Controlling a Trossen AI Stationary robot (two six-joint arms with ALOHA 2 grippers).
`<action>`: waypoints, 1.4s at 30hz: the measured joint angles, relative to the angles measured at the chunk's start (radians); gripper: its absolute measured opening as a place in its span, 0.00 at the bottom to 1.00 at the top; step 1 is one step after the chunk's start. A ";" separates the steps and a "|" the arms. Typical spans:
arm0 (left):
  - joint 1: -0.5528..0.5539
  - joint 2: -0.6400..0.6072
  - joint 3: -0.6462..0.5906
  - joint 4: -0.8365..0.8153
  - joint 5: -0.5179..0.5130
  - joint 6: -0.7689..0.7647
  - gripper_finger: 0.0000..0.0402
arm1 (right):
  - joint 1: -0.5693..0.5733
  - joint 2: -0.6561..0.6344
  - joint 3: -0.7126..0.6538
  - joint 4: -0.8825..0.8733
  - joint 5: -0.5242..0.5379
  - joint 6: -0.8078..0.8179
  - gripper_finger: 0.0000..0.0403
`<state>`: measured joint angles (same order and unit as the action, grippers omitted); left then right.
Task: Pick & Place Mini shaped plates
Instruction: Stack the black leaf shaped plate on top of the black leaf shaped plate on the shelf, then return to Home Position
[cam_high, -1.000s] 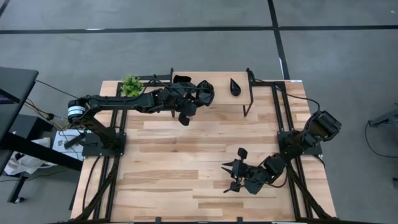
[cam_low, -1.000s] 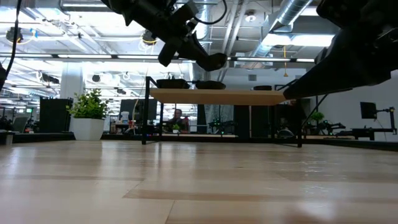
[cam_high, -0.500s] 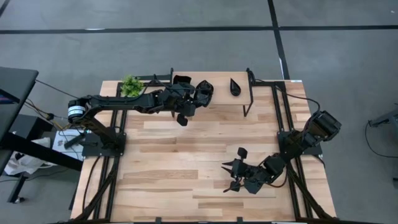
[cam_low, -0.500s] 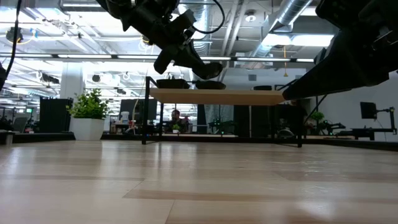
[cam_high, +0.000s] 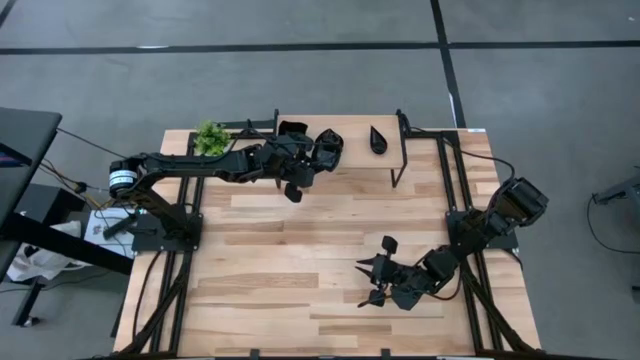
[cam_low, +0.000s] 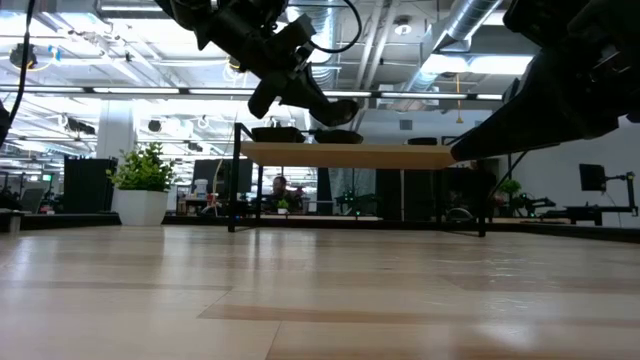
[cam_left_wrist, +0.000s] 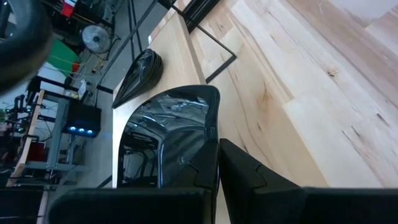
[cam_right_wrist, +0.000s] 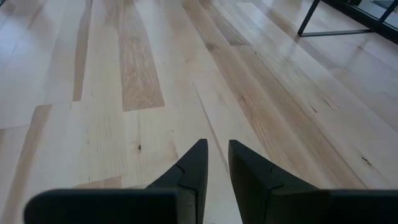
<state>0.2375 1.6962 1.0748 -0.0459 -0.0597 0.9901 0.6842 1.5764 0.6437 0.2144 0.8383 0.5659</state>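
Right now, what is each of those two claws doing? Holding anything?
Left gripper: shut on a glossy black plate, at the raised shelf.
Right gripper: nearly shut, holding nothing, low over the table.

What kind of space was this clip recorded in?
Probably an open-plan lab or industrial workspace: exposed ceiling ducts and strip lights overhead, desks with a seated person behind the wooden table, and grey concrete floor around it.

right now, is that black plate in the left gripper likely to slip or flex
Probably rigid: the black plate keeps its shape though the left gripper pinches only its rim. Its glossy, reflective surface suggests it could slip. It looks hard, so likely chippable if dropped onto the shelf.
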 joint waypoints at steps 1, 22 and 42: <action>0.000 0.000 0.000 0.001 0.000 0.000 0.04 | 0.000 0.000 0.000 0.000 0.000 0.000 0.15; 0.017 0.000 0.014 0.039 -0.095 0.049 0.15 | -0.006 0.000 0.000 0.003 0.000 0.002 0.15; -0.002 -0.002 0.029 0.070 -0.106 -0.065 0.21 | -0.006 0.000 0.000 0.004 -0.003 0.003 0.15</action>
<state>0.2354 1.6943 1.1042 0.0238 -0.1662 0.9254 0.6777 1.5764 0.6437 0.2184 0.8356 0.5694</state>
